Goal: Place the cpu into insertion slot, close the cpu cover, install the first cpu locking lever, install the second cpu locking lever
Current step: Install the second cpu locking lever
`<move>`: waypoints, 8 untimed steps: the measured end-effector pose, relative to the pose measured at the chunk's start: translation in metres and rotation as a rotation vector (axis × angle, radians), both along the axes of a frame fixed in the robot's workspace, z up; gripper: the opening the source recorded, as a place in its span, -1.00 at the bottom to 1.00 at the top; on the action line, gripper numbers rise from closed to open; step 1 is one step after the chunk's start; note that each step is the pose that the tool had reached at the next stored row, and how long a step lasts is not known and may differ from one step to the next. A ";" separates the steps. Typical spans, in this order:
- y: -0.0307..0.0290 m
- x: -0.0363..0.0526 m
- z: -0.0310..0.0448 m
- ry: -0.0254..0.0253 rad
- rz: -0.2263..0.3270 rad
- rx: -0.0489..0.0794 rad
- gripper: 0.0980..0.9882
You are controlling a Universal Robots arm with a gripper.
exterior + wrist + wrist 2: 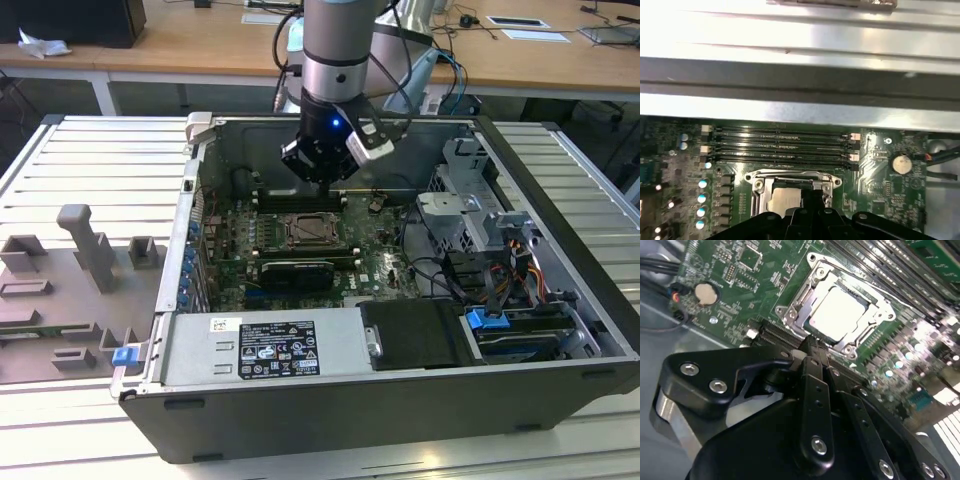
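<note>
Your cpu is already sitting in the insertion slot, in the middle of the green board inside the open computer case. In the second wrist view you can see its pale shiny face lying flat. The cpu cover looks folded down around it like a thin metal picture frame, though from this slant you should not be sure it is pressed fully flat.

Think of the chip as small, light and stiff, but easy to hurt. Its smooth top is slippery, so it is best held by its edges, never by its underside. The cover is thin metal on a hinge. It will bend if you push it in the wrong spot, so press on its frame and not through the hole in the middle.

Your claw hangs just over one edge of the socket, close to the cover's frame. Its two black fingers look drawn close together, with almost no gap, and nothing is held between them. I cannot tell whether the tips touch the metal or float just above it.

In the exterior view the claw sits above the board, near the long black memory slots.
</note>
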State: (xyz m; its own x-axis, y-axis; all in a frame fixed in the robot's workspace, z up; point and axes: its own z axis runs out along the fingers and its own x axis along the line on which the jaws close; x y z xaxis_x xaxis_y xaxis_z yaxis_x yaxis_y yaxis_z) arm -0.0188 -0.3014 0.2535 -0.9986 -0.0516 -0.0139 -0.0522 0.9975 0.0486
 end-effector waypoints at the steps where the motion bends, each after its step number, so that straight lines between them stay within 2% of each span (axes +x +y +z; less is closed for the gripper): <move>1: -0.0022 0.0000 0.0008 0.0000 0.000 0.000 -0.98; 3: -0.0083 -0.0001 0.0008 0.0001 0.000 0.000 -0.98; 8: -0.0155 -0.0001 0.0007 0.0000 0.000 0.000 -0.98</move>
State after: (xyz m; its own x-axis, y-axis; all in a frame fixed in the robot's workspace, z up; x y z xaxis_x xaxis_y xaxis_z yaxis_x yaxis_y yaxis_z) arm -0.0189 -0.3169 0.2541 -0.9986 -0.0513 -0.0139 -0.0519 0.9975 0.0486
